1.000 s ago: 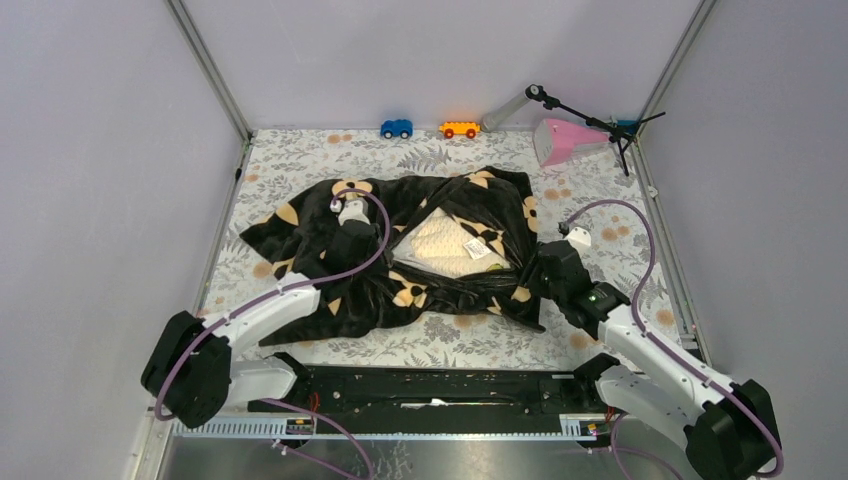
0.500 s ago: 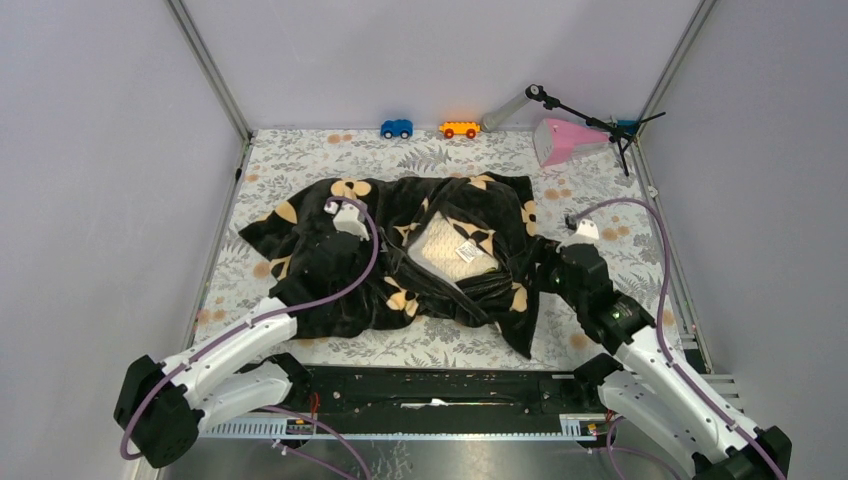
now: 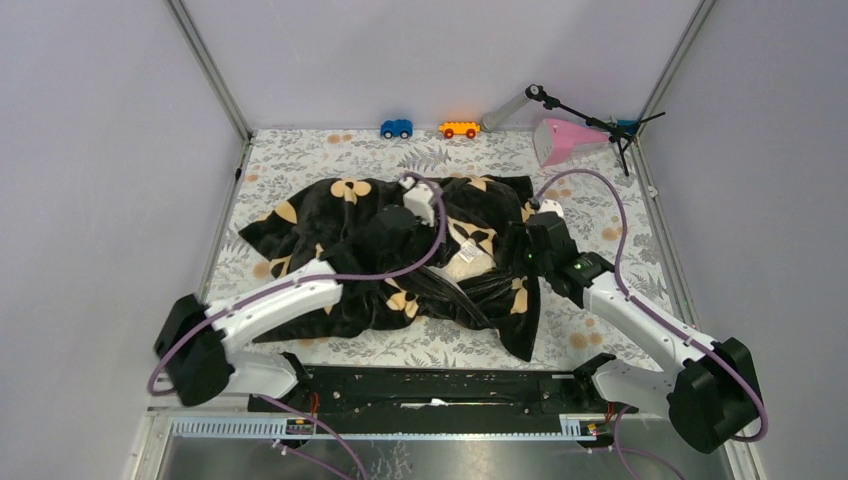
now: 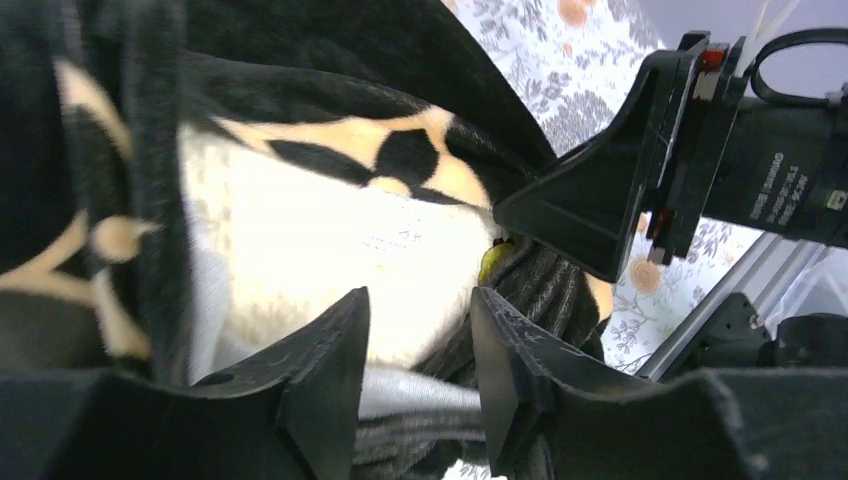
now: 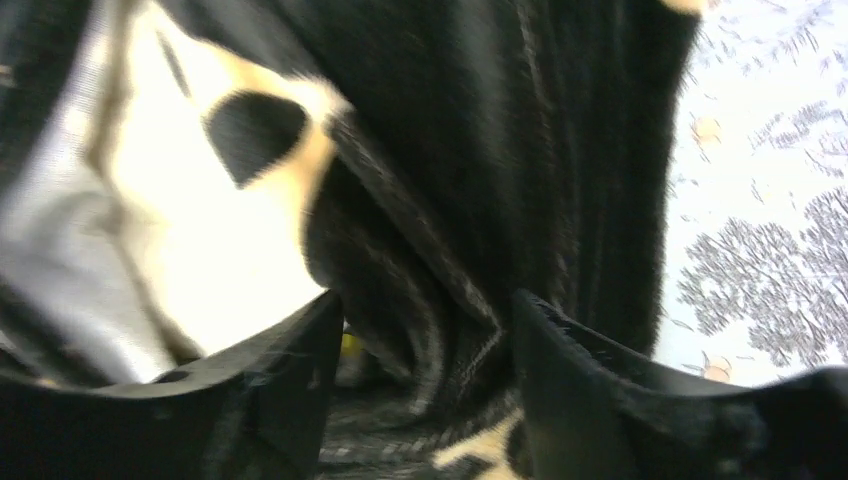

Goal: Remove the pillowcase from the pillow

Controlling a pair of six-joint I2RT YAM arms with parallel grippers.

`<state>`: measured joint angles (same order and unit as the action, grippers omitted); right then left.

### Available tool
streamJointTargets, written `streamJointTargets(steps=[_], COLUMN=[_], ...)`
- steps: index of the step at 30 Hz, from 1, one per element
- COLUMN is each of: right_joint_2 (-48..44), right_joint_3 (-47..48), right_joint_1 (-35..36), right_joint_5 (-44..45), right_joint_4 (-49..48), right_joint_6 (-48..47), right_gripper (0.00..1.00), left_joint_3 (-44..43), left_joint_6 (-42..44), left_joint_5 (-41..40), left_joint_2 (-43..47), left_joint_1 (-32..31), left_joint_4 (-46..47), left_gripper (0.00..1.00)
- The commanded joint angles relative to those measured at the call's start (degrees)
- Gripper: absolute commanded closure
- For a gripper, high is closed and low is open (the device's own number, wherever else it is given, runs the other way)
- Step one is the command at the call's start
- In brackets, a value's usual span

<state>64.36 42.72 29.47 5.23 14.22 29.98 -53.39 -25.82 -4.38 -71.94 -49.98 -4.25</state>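
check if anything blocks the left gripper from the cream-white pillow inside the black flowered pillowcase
Nothing visible does. The left gripper hangs with jaws open right over the bare cream-white pillow; the plush black flower-printed pillowcase lies bunched around that opening, not across it.

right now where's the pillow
The pillow lies centrally in the top view, inside the black pillowcase; only a cream patch shows through the opening between the left gripper and right gripper.

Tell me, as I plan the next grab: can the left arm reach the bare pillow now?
Probably yes: the left tool hangs open just over the pillow's bare patch, nothing between.
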Motion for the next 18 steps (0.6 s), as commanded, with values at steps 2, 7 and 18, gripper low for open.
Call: streamJointTargets(steps=[2, 7, 18], right_joint_2=[-5.6, -8.3, -14.6], right_joint_3=[-7.5, -9.8, -11.9], right_joint_1=[-0.2, -0.1, -0.2], right_joint_5=[6.8, 5.7, 12.4], right_joint_4=[-0.7, -0.9, 0.5], right_joint_6=[2.0, 2.3, 6.1], right_gripper=[0.46, 0.8, 0.96], left_joint_3=[-5.2, -9.5, -20.5], left_joint_6=[3.0, 3.6, 5.1], left_joint_5=[8.2, 7.2, 0.1], left_joint_2=[-10.8, -19.6, -31.2], left_joint_1=[-1.7, -3.1, -5.7], left_joint_4=[4.0, 3.2, -11.6], left_gripper=[0.56, 0.45, 0.19])
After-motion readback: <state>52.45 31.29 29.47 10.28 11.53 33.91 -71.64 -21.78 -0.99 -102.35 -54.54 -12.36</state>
